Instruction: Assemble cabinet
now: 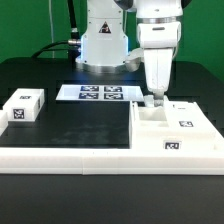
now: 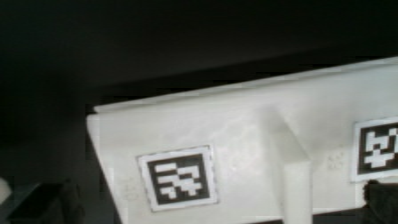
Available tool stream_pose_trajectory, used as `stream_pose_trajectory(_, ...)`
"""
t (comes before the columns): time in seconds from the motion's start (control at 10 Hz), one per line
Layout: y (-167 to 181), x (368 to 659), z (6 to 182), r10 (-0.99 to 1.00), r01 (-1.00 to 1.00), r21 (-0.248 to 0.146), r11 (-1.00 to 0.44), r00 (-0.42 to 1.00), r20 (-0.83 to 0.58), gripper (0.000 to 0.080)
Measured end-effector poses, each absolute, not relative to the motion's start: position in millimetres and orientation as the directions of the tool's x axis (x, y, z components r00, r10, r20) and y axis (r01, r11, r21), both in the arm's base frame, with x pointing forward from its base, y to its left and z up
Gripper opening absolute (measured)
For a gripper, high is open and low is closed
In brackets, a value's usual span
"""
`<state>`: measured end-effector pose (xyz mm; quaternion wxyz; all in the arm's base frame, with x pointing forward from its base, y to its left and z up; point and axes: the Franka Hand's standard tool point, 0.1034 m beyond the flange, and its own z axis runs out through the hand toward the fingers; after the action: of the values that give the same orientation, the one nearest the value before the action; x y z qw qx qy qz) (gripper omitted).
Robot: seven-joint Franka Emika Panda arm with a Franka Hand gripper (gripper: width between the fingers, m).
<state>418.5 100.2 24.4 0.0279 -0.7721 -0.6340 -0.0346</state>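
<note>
One gripper (image 1: 152,98) low over far corner of cabinet (image 1: 185,128), which sits at exterior view's right beside white border rail (image 1: 70,152); jaws spread wide, seemingly gripping nothing, wrist view blurred

No readable text on cabinet (image 1: 150,130)

Exterior view bright, evenly lit, fairly sharp; wrist view dimmer, blurred; cabinet (image 2: 214,125) tags soft-edged

The cabinet (image 1: 200,135) is white with black-and-white square tags. Beside it the table (image 1: 85,125) is black. Near the cabinet, the marker board (image 1: 100,93) is white with black tags.
</note>
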Motion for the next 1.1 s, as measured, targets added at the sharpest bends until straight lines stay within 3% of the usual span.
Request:
stream_pose_trajectory(0.2,100.6,417.1,22.6,0.977,0.981,-0.004,-0.195,0.195,0.088,0.0797)
stream_pose_trajectory(0.3,100.5,415.5,20.5,0.977,0.981,-0.009,-0.196,0.196,0.088,0.0684)
stream_pose_trajectory(0.4,100.5,414.1,18.6,0.977,0.980,-0.014,-0.196,0.197,0.088,0.0684)
stream_pose_trajectory(0.5,100.8,411.9,15.7,0.976,0.980,-0.021,-0.196,0.197,0.087,0.0482)
stream_pose_trajectory(0.6,101.1,409.8,13.0,0.976,0.980,-0.028,-0.196,0.198,0.086,0.0482)
stream_pose_trajectory(0.7,101.2,409.0,12.1,0.976,0.980,-0.030,-0.196,0.198,0.086,0.0282)
stream_pose_trajectory(0.8,101.4,409.0,12.1,0.976,0.980,-0.030,-0.196,0.198,0.086,0.0135)
stream_pose_trajectory(1.1,101.4,409.6,12.6,0.976,0.980,-0.028,-0.196,0.198,0.087,0.0068)
